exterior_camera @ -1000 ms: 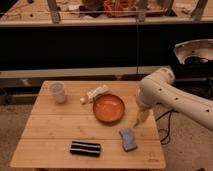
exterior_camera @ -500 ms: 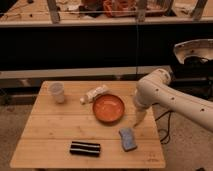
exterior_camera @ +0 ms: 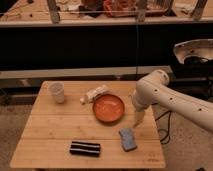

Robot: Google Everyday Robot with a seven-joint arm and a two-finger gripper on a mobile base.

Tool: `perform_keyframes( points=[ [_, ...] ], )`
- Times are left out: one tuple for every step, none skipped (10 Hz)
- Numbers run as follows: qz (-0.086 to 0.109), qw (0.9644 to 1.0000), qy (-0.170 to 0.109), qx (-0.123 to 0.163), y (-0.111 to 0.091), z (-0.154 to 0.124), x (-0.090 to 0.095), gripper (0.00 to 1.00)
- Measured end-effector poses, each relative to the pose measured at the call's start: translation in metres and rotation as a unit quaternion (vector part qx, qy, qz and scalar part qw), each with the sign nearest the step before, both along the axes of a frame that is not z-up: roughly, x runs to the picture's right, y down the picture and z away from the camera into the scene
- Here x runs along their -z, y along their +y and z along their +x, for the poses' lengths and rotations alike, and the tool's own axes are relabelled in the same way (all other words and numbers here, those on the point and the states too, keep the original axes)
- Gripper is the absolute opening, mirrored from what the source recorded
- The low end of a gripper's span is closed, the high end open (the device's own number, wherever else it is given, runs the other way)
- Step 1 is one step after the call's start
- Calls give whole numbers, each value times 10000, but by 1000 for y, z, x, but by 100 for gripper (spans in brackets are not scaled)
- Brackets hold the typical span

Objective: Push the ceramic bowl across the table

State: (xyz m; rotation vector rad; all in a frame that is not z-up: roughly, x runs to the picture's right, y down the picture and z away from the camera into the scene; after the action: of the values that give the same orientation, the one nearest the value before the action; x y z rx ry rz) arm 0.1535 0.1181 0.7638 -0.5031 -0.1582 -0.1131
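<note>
ceramic bowl (exterior_camera: 108, 108) sitting right of centre on table (exterior_camera: 55, 125), bare planks open to its left and lower left. gripper (exterior_camera: 137, 120) hanging just right of the bowl rim, near the table's right edge; open or closed, cannot tell.

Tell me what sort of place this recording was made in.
Probably a robotics lab or workshop. A long cluttered workbench runs behind, and the small table holds staged test items such as the ceramic bowl and a plastic cup. The gripper hangs beside the bowl, opposite the cup.
</note>
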Motion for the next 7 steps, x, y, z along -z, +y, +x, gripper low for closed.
perform_keyframes(
  points=[
    [-3,10000,-19,4,0,-1,-1,80],
    [-8,10000,-46,11,1,-3,-4,80],
    [-9,10000,-72,18,1,-5,-5,80],
    [-14,10000,-93,14,2,-5,-7,79],
    [-20,9999,-108,7,3,-6,-9,74],
    [-23,9999,-129,1,3,-6,-11,67],
    [-27,9999,-154,-2,4,-8,-12,65]
  ],
)
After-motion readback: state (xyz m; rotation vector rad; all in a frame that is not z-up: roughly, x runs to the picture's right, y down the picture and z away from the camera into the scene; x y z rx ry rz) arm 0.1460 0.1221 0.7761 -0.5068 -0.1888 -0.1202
